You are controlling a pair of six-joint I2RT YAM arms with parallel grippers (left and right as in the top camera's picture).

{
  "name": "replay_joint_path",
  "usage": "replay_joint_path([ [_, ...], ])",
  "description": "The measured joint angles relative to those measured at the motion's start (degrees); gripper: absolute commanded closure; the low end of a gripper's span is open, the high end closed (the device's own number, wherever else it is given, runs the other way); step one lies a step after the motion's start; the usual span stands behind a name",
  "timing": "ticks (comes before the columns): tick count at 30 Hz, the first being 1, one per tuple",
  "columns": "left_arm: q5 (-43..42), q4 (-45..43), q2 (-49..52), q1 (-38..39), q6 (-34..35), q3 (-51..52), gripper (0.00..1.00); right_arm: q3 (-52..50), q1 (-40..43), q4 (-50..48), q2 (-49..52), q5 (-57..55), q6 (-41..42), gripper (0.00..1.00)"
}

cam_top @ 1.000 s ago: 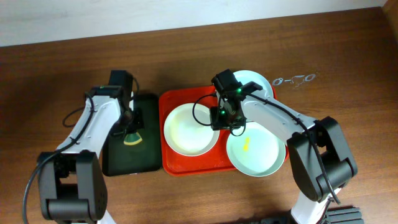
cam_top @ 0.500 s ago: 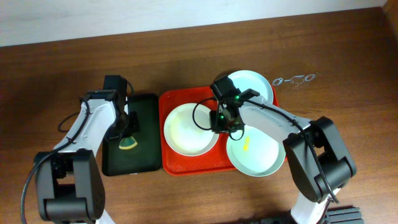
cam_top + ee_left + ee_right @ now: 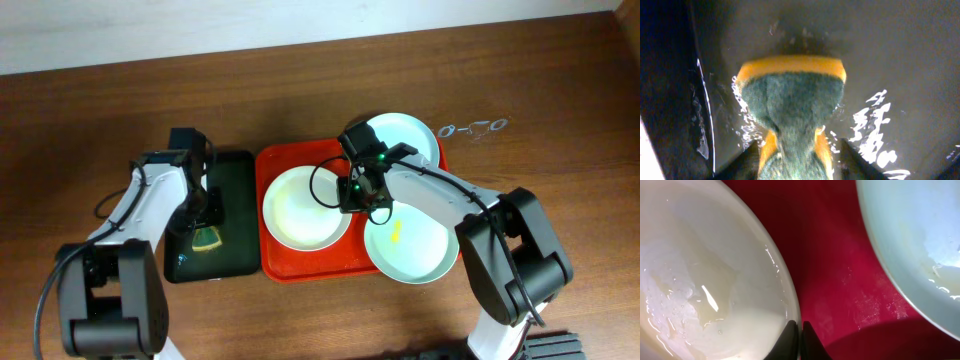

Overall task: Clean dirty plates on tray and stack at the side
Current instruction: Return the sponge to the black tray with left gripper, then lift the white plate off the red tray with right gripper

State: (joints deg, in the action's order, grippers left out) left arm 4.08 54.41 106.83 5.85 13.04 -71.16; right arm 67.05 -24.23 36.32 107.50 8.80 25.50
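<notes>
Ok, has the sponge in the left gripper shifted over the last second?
Yes. The sponge in the left gripper has slid along the dark tray toward the end nearer the robot's base.

Three plates: one white plate [image 3: 300, 212] at the jaws of my right gripper [image 3: 799, 339], a back mint plate [image 3: 410, 135] and a front mint plate [image 3: 425, 255] beside them; two trays, a red tray [image 3: 268, 262] and a dark tray [image 3: 236, 170]; one sponge [image 3: 792, 95] between the jaws of my left gripper [image 3: 796, 160].
</notes>
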Motion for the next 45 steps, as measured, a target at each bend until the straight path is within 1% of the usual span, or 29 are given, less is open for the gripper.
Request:
replay_joint_path([
  [1, -0.9, 0.5, -1.0, -0.3, -0.1, -0.1, 0.34, 0.0, 0.0, 0.0, 0.0, 0.0, 0.0, 0.96],
  [2, -1.7, 0.7, -2.4, -0.8, -0.1, -0.4, 0.21, 0.0, 0.0, 0.0, 0.0, 0.0, 0.0, 0.96],
  [3, -2.7, 0.7, -4.2, -1.6, -0.2, -0.7, 0.18, 0.0, 0.0, 0.1, 0.0, 0.0, 0.0, 0.96],
  [4, -3.9, 0.7, -6.6, -2.5, -0.5, -1.2, 0.01, 0.1, 0.0, 0.4, 0.0, 0.0, 0.0, 0.96],
  [6, -5.9, 0.5, -12.4, -4.8, 0.1, -2.2, 0.01, 0.6, 0.0, 2.1, 0.0, 0.1, 0.0, 0.96],
  [9, -7.4, 0.5, -21.3, -7.9, 0.2, -3.3, 0.01, 4.1, 0.0, 6.9, 0.0, 0.1, 0.1, 0.96],
  [12, -7.9, 0.6, -26.5, -8.9, 0.2, -3.4, 0.01, 9.6, 0.0, 12.3, 0.0, 0.1, 0.0, 0.96],
  [18, -8.5, 0.7, -27.5, -8.9, 0.2, -3.4, 0.01, 20.7, 0.0, 24.0, 0.0, 0.5, -1.4, 0.96],
  [23, -8.6, 0.7, -27.5, -8.9, 0.2, -3.4, 0.01, 26.7, 0.0, 28.3, 0.0, 0.7, -1.7, 0.96],
  [25, -8.6, 0.7, -27.5, -8.9, 0.2, -3.4, 0.01, 28.2, -0.2, 27.1, 0.0, 0.8, -1.7, 0.96],
  [28, -8.6, 0.7, -27.5, -8.9, 0.2, -3.4, 0.01, 28.3, -1.8, 22.1, 0.0, 0.7, -1.7, 0.96],
  [30, -8.6, 0.7, -27.5, -8.9, 0.2, -3.4, 0.01, 28.4, -4.5, 16.9, 0.0, -1.5, -0.4, 0.96],
  [32, -8.6, 0.7, -27.5, -8.9, 0.2, -3.4, 0.01, 28.4, -6.9, 13.9, 0.0, -4.2, 0.4, 0.96],
  [37, -8.6, 0.7, -27.5, -8.9, 0.2, -3.4, 0.01, 28.4, -14.6, 8.1, 0.0, -16.1, 1.3, 0.96],
  [39, -8.6, 0.7, -27.5, -8.9, 0.2, -3.4, 0.01, 28.4, -17.2, 6.8, 0.0, -23.1, 1.3, 0.96],
  [41, -8.6, 0.7, -27.5, -8.9, 0.2, -3.4, 0.01, 28.4, -19.8, 4.0, 0.0, -30.6, -0.4, 0.96],
  [45, -8.6, 0.7, -27.5, -8.9, 0.2, -3.4, 0.01, 28.4, -22.1, -3.0, 0.0, -36.0, -8.1, 0.96],
])
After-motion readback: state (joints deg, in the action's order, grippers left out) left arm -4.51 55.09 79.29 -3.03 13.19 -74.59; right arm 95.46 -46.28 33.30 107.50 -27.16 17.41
